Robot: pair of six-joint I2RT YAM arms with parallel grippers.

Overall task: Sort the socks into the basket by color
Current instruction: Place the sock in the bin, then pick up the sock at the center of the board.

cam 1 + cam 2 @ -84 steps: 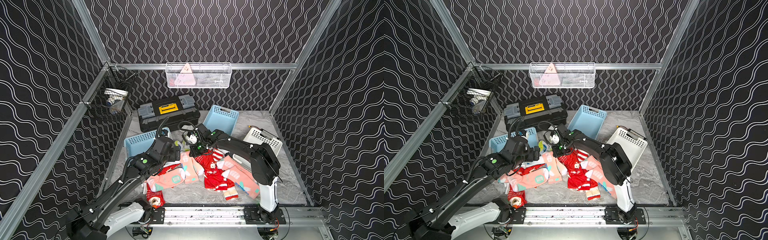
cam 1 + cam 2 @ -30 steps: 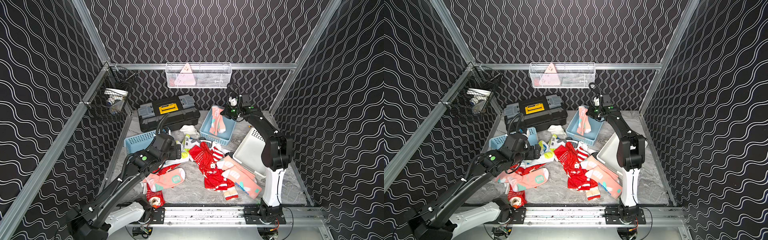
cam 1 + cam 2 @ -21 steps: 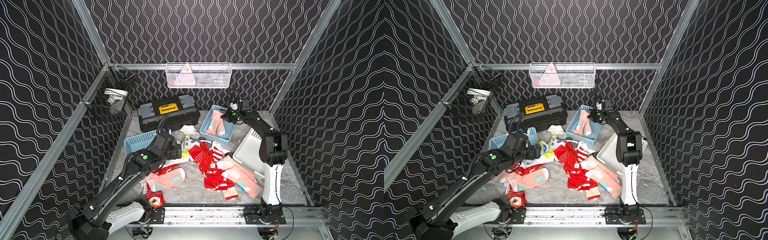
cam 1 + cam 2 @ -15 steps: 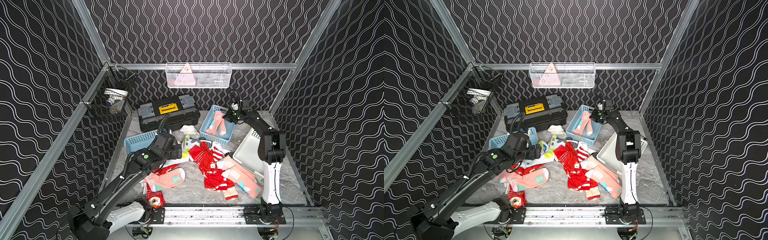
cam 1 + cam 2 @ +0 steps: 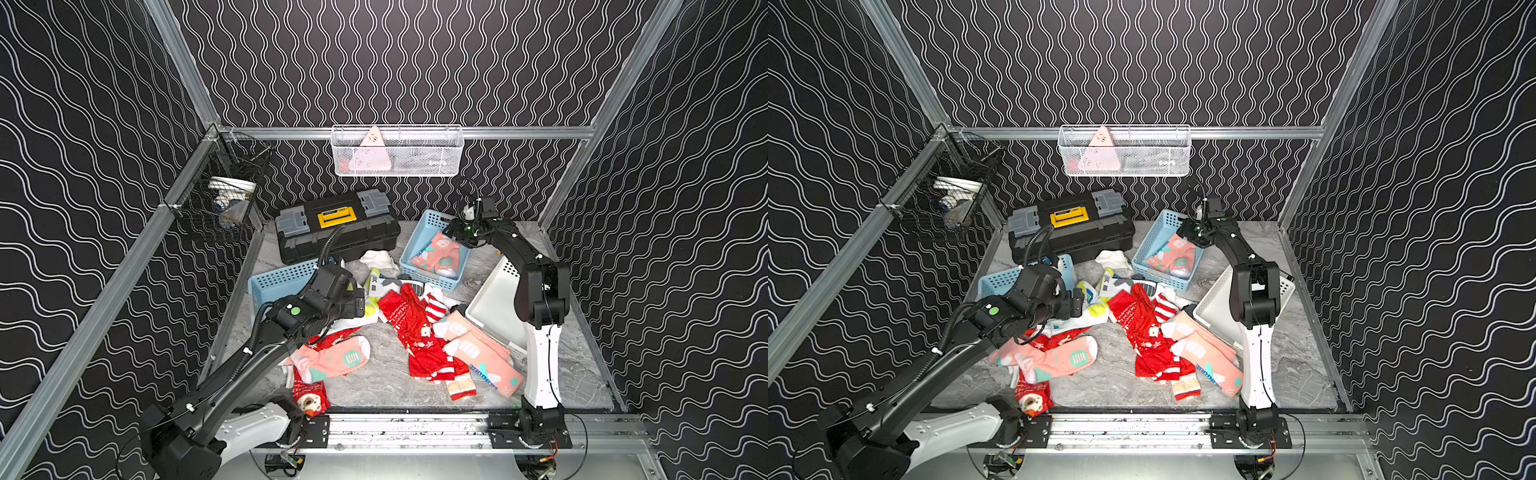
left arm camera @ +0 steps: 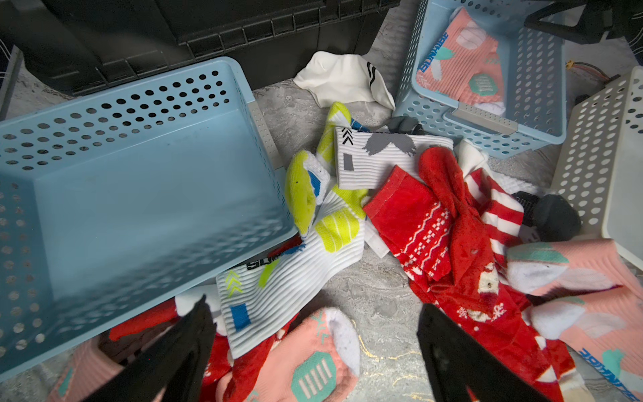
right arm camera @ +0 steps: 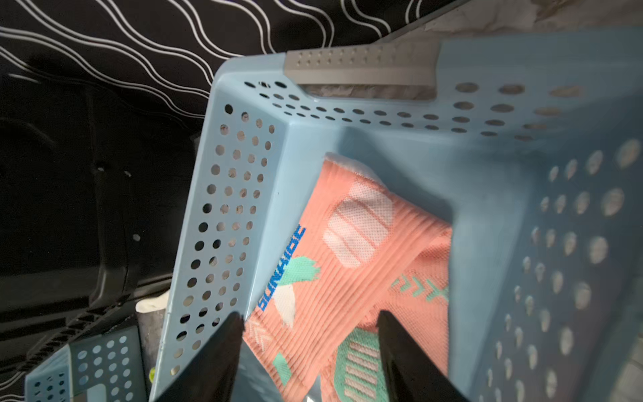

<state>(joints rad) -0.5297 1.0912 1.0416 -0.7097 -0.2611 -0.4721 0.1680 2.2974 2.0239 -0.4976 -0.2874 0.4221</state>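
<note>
1. Salmon-pink fabric marks the sorted item: one pink sock (image 5: 436, 254) lies inside the far blue basket (image 5: 430, 283), its long axis along the basket's length.
2. Right claw (image 7: 309, 315) hangs over that basket with its fingers spread. The sock sits below the gap, gripped by neither finger. Basket walls stand close on both sides, so I judge the safe way out is straight up.
3. Left claw (image 6: 313, 303) is wide open and holds nothing, high over the pile on the surface (image 5: 386, 384).
4. Key relation: a white-and-yellow sock (image 6: 295, 275) lies just ahead of the left claw's tips, its long axis at a slant to the line between the fingers. The left arm is far nearer to it than the right, which is well apart at the back.
5. Edges: that sock meets the rim of the near blue basket (image 6: 139, 181), and I cannot tell whether it is tucked under. Red socks (image 6: 435, 215) crowd its other side, with a small bare patch of surface between.
6. Likely next, as a judgement only: turn the wrist to set the fingers across the sock, then a short carry into the near basket. More pink socks (image 5: 478, 353) lie by the white basket (image 5: 490, 303).
</note>
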